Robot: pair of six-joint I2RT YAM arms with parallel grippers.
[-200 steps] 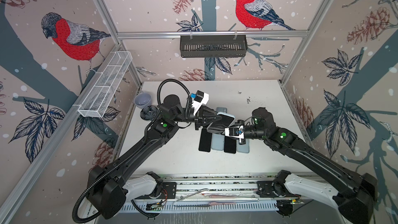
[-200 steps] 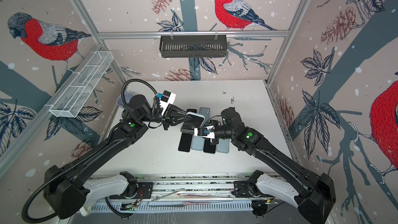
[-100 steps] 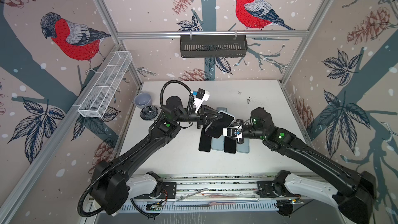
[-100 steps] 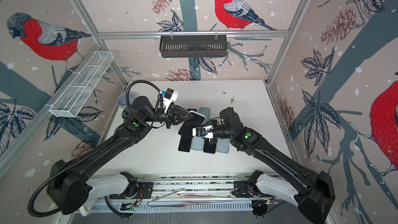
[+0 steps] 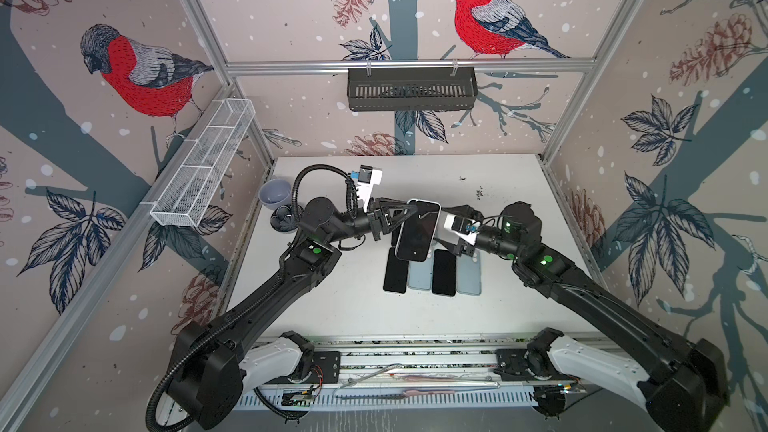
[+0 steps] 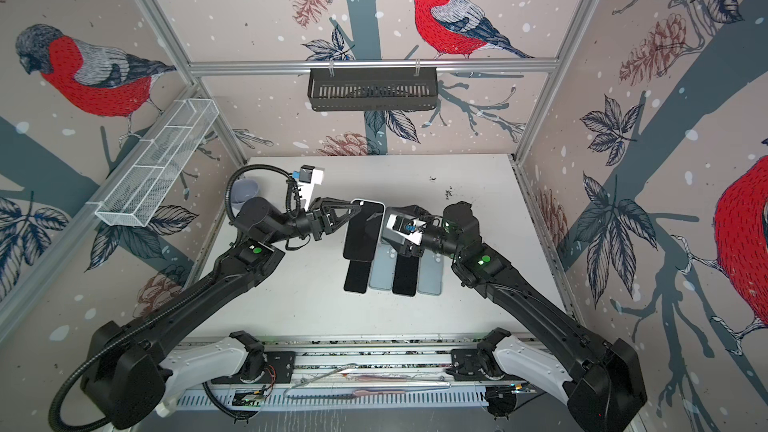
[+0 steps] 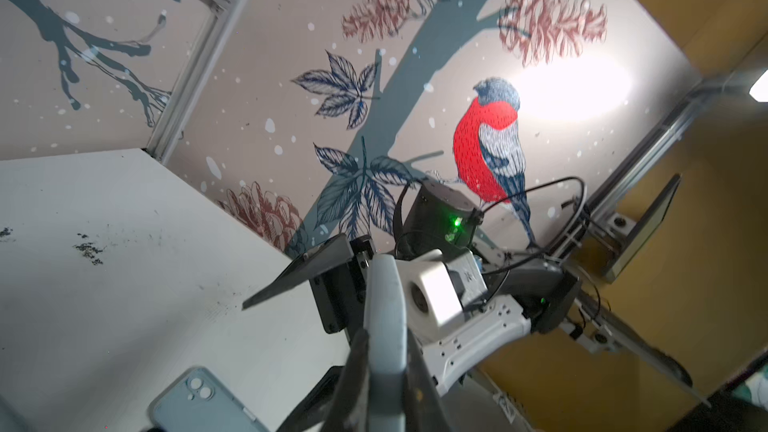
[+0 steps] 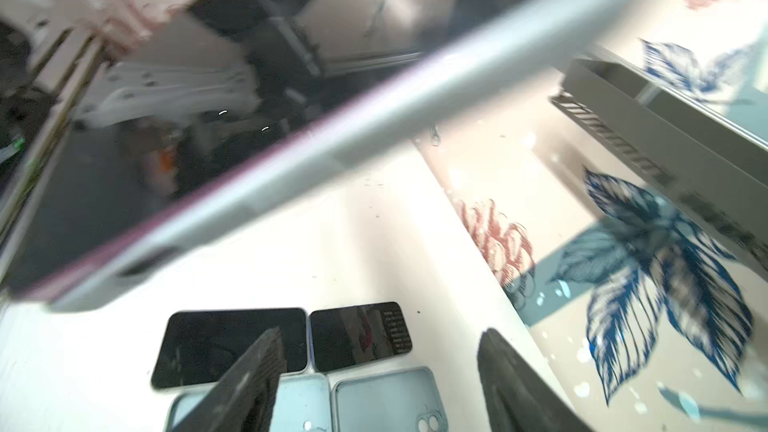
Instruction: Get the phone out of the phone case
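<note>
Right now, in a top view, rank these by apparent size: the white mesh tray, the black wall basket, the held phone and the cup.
1. white mesh tray and black wall basket: alike, unranked.
2. held phone, raised nearer the camera.
3. cup.

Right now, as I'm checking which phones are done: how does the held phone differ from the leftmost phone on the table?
The held phone is up in the air, tilted, pinched in the left gripper's shut jaws; the leftmost phone lies flat on the table, untouched. The held phone wears a pale case; the leftmost phone looks bare. Both show dark screens facing up.
</note>
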